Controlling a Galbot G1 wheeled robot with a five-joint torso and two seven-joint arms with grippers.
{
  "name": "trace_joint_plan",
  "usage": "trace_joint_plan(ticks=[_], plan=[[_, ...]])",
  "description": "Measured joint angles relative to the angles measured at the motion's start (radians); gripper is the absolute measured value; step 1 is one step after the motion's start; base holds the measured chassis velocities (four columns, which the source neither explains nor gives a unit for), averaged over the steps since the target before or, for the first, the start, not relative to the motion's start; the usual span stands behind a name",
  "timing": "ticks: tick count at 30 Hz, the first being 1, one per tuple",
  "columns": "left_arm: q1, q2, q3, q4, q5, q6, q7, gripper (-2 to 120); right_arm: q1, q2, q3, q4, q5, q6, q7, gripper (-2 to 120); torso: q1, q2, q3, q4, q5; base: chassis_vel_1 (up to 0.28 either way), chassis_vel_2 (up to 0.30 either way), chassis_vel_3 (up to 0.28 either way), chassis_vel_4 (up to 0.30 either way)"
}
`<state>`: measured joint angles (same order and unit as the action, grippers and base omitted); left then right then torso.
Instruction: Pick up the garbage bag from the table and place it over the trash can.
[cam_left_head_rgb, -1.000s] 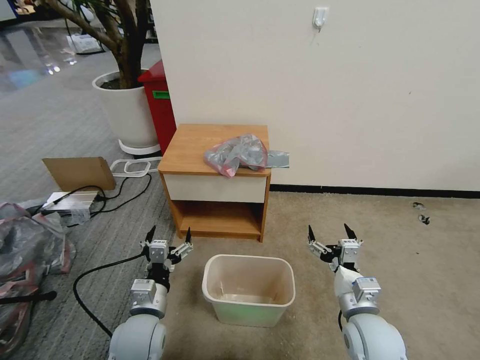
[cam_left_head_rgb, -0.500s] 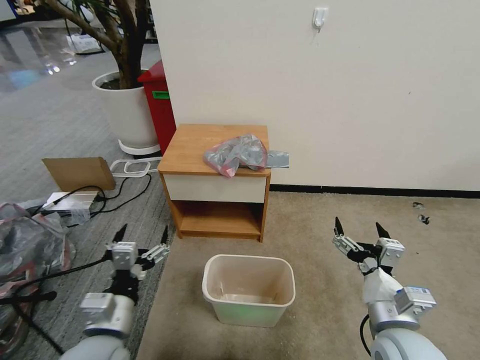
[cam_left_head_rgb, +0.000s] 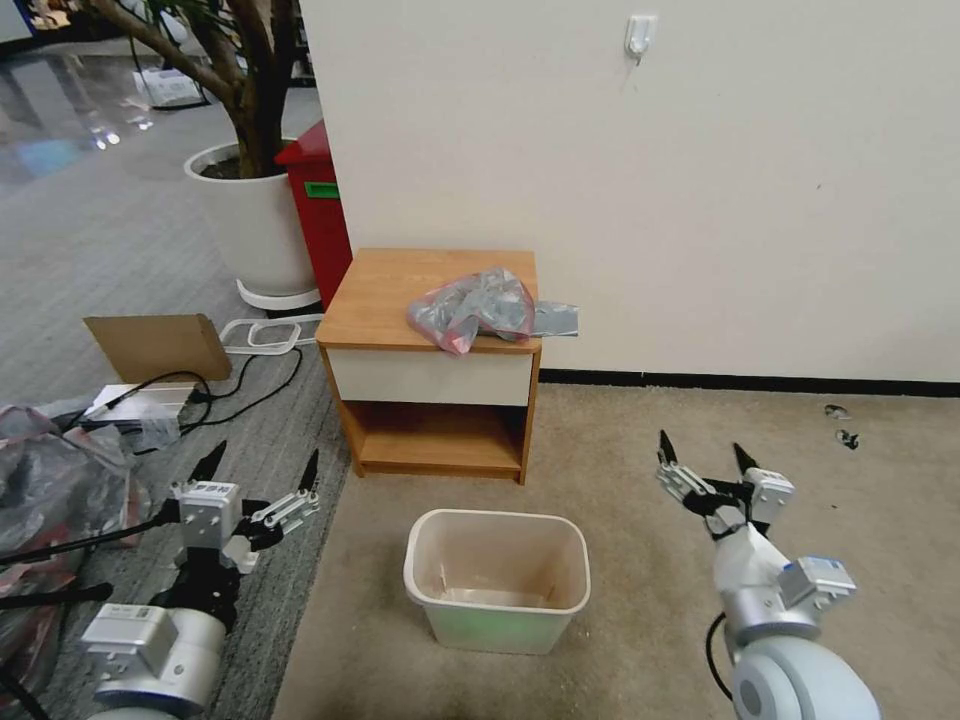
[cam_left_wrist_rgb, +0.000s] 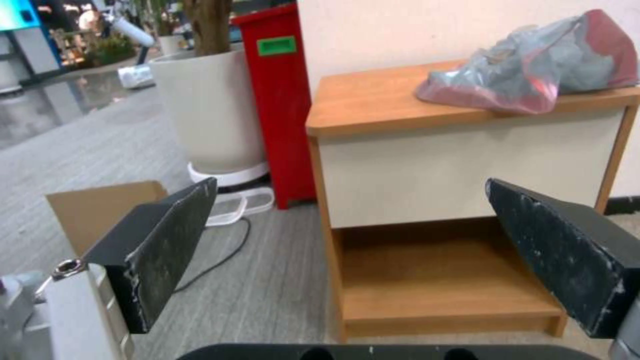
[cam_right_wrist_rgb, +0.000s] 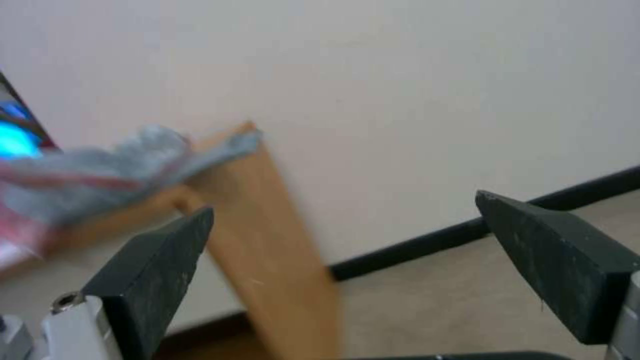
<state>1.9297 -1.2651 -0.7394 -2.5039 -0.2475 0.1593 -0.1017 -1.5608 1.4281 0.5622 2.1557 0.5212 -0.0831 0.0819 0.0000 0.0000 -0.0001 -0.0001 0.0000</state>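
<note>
The garbage bag (cam_left_head_rgb: 478, 307), crumpled grey plastic with a pink-red rim, lies on the right front part of the table (cam_left_head_rgb: 390, 290), partly hanging over its right edge. It also shows in the left wrist view as the garbage bag (cam_left_wrist_rgb: 533, 70) on the table (cam_left_wrist_rgb: 373, 105), and blurred in the right wrist view as the garbage bag (cam_right_wrist_rgb: 100, 175). The cream trash can (cam_left_head_rgb: 497, 578) stands empty on the carpet in front of the table. My left gripper (cam_left_head_rgb: 262, 463) is open, low and left of the can. My right gripper (cam_left_head_rgb: 700, 448) is open, right of the can.
A tall red bin (cam_left_head_rgb: 318, 210) and a white planter (cam_left_head_rgb: 255, 225) stand left of the table by the wall. Cables (cam_left_head_rgb: 225, 385), a cardboard piece (cam_left_head_rgb: 158, 345) and a heap of plastic bags (cam_left_head_rgb: 55, 500) lie on the floor at left. Carpet stretches to the right.
Both arms have moved beside the trash can: the left gripper moved further left, the right gripper rose slightly and turned. Bag, table and can stayed put.
</note>
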Motion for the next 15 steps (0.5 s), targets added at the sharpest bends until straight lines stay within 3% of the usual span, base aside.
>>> trace_joint_plan(ticks=[3, 5, 8, 10, 12, 15], plan=[[0.016, -0.003, -0.012, -0.001, -0.006, -0.022, -0.013, 100, 0.12, -0.032, -0.054, -0.056, 0.251, -0.016, 0.019, 100, 0.0, 0.0, 0.0, 0.0002, -0.0002, 0.0, 0.0, 0.0, 0.0], [0.018, -0.003, -0.013, -0.001, -0.006, -0.026, -0.014, 100, 0.136, -0.033, -0.06, -0.065, 0.276, -0.019, 0.02, 100, 0.0, 0.0, 0.0, 0.0002, -0.0002, 0.0, 0.0, 0.0, 0.0], [0.046, -0.002, -0.028, -0.001, -0.005, -0.054, -0.018, 100, 0.291, -0.031, -0.115, -0.167, 0.471, -0.028, 0.044, 100, 0.0, 0.0, 0.0, 0.0002, -0.0002, 0.0, 0.0, 0.0, 0.0], [0.048, -0.002, -0.029, -0.001, -0.005, -0.055, -0.018, 100, 0.3, -0.03, -0.117, -0.173, 0.482, -0.029, 0.047, 100, 0.0, 0.0, 0.0, 0.0002, -0.0001, 0.0, 0.0, 0.0, 0.0], [0.066, -0.01, -0.044, -0.001, -0.003, -0.061, -0.02, 100, 0.408, -0.011, -0.154, -0.251, 0.63, -0.04, 0.093, 100, 0.0, 0.0, 0.0, 0.0002, -0.0001, 0.0, 0.0, 0.0, 0.0], [0.074, -0.017, -0.049, 0.0, -0.002, -0.063, -0.021, 100, 0.46, 0.004, -0.167, -0.298, 0.694, -0.045, 0.111, 100, 0.0, 0.0, 0.0, 0.0003, 0.0, 0.0, 0.0, 0.0, 0.0]])
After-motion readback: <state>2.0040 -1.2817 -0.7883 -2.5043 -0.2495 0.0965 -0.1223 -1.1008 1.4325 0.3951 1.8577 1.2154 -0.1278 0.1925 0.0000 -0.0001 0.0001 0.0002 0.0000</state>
